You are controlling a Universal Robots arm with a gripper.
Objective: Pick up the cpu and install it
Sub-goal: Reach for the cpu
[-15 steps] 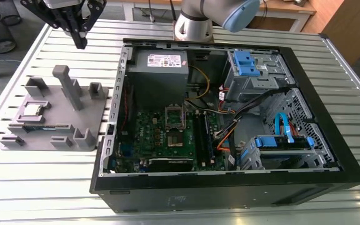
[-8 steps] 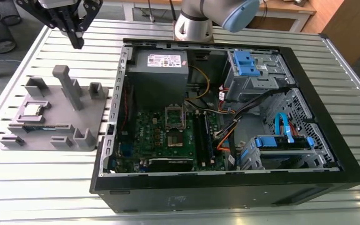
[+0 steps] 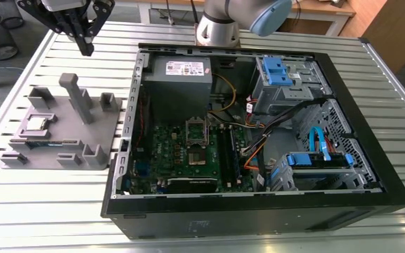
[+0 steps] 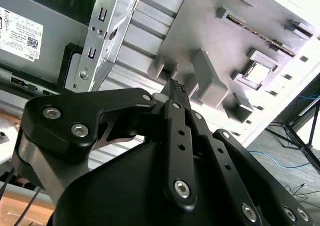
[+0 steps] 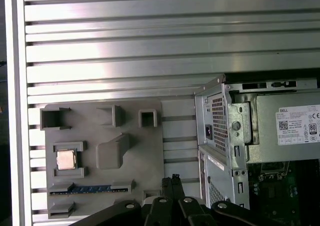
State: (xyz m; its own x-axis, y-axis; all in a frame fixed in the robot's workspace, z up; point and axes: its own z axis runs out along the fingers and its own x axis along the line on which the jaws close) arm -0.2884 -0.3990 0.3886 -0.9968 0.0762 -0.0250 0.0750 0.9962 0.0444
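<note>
Slatted metal table carries the open PC case with the grey block tray just beside it, on the exterior view's left. In the case: power supply with a white printed label, green circuit board, metal-framed socket. Gripper hangs above the table past the tray's far edge, fingers closed together, holding nothing. Tall tray post stands between it and the cpu, which lies flat in a square tray pocket, top exposed, well apart from the gripper
</note>
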